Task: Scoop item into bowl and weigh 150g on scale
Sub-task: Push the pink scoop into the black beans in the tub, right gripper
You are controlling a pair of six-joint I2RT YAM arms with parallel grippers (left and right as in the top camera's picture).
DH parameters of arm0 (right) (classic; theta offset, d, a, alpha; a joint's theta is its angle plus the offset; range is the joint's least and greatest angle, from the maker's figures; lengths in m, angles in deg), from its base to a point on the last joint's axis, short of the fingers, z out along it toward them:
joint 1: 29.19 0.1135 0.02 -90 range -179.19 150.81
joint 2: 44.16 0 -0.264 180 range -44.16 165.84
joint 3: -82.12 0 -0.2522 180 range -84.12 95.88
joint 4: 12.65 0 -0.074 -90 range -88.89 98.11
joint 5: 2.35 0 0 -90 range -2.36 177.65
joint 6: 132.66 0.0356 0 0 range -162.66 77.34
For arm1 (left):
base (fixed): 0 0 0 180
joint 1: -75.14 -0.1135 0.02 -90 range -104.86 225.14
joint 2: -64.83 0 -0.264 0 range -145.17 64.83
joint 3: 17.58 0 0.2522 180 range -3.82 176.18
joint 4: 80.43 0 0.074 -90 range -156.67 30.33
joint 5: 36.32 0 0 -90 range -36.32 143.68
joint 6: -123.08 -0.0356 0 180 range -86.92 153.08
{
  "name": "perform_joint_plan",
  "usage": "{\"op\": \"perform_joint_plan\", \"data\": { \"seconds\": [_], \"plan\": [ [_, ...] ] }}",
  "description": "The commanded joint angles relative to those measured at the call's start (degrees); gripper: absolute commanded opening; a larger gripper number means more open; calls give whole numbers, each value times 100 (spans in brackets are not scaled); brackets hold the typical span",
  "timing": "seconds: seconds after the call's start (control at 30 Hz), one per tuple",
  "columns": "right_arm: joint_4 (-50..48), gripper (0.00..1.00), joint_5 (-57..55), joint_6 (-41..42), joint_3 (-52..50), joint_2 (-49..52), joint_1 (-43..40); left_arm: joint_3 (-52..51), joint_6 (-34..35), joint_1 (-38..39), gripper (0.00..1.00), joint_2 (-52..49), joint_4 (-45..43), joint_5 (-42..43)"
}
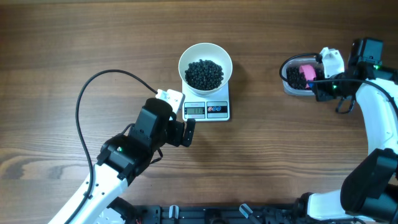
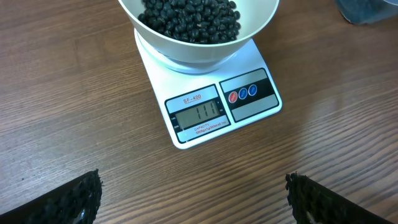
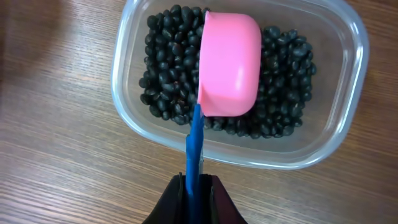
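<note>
**Scale reads 111, scoop down in the tub**

Your white bowl (image 1: 184,62) sits on the far part of the scale (image 2: 205,118), at the centre of the wooden table (image 1: 62,50). A dark heap of black beans (image 1: 204,73) lies in it. The display (image 2: 198,112) on the near edge shows 111 (digits sharp in the left wrist view).

Your left gripper (image 2: 196,199) hangs just near of the scale. Its jaws are spread wide, with nothing between them.

Far right, more beans cover the floor of the clear tub (image 3: 348,74). Your right gripper (image 3: 195,190) is clenched on the blue handle (image 3: 194,149) of the pink scoop (image 3: 229,62). The cup lies on the beans inside the tub, its smooth back toward the wrist camera. The tub and the scale stand well apart.
</note>
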Motion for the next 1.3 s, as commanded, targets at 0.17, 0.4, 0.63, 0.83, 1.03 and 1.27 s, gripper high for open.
{"op": "perform_joint_plan", "data": {
  "seconds": [0.17,0.4,0.63,0.83,1.03,1.27],
  "plan": [
    [85,4,920,175,-9,68,44,-13,-111,-26,100,-7,0,-76],
    [94,4,1102,173,-9,57,44,-13,-111,-26,100,-7,0,-76],
    [173,4,1102,173,-9,57,-35,-13,-111,-26,100,-7,0,-76],
    [310,4,1676,170,-9,57,-369,-13,-111,-26,100,-7,0,-76],
    [428,4,2234,173,-11,59,-708,-13,-111,-26,100,-7,0,-76],
    [450,4,2367,175,-11,74,-745,-13,-111,-26,100,-7,0,-76]
  ]
}}
